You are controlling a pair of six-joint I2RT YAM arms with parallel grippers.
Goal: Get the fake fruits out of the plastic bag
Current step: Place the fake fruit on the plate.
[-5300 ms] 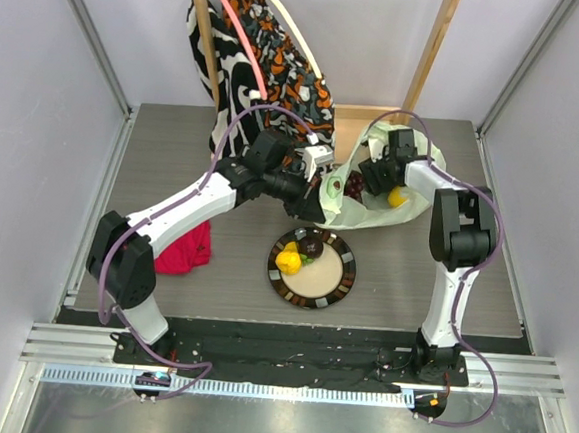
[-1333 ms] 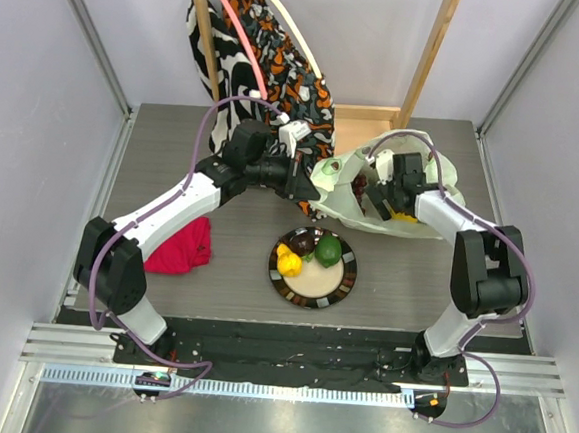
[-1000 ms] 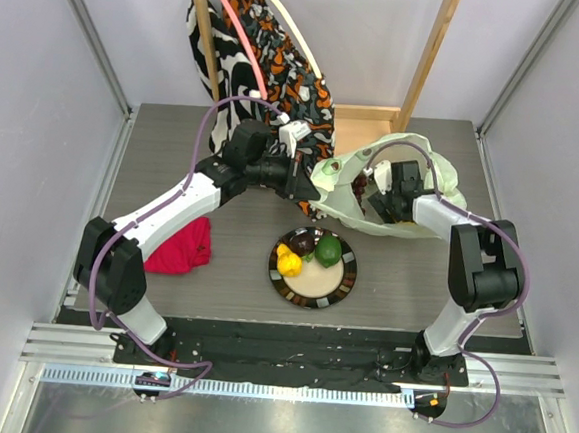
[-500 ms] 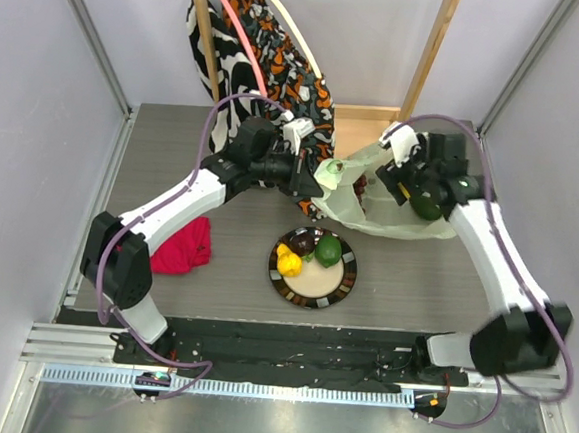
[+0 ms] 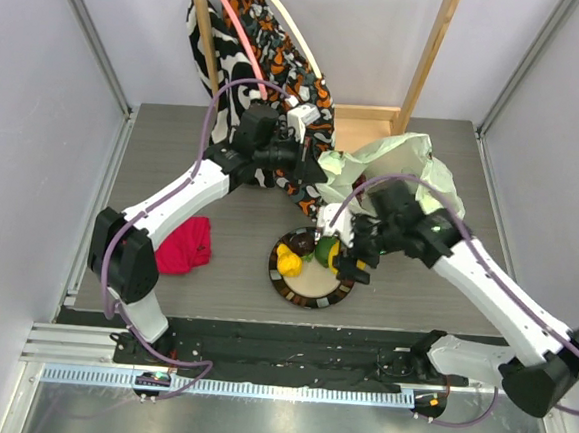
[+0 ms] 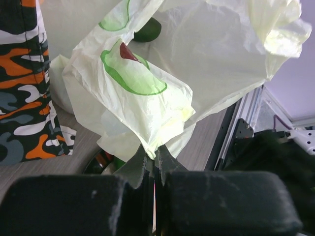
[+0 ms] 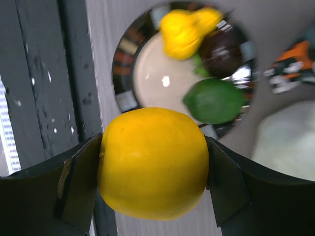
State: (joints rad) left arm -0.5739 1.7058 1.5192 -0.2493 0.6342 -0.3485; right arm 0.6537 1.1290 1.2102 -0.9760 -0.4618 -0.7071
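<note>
The plastic bag (image 5: 413,171) lies crumpled at the back right of the table. My left gripper (image 5: 314,164) is shut on the bag's left edge and holds it up, as the left wrist view shows (image 6: 155,156) with the bag (image 6: 147,98). A dark green fruit (image 6: 147,30) shows in the bag's folds. My right gripper (image 5: 352,254) is shut on an orange-yellow round fruit (image 7: 153,162) and hovers over the plate's right side. The plate (image 5: 298,295) holds a yellow fruit (image 5: 288,262), a dark purple-brown one (image 5: 302,243) and a green one (image 5: 324,249).
The zebra and orange patterned cloth bag (image 5: 262,54) hangs from a wooden frame (image 5: 427,57) at the back, right behind my left gripper. A red cloth (image 5: 185,243) lies on the table at the left, beside my left arm.
My right gripper has come out of the bag with the orange-yellow fruit and swung forward and left to above the plate. My left gripper keeps its hold on the bag's edge.
</note>
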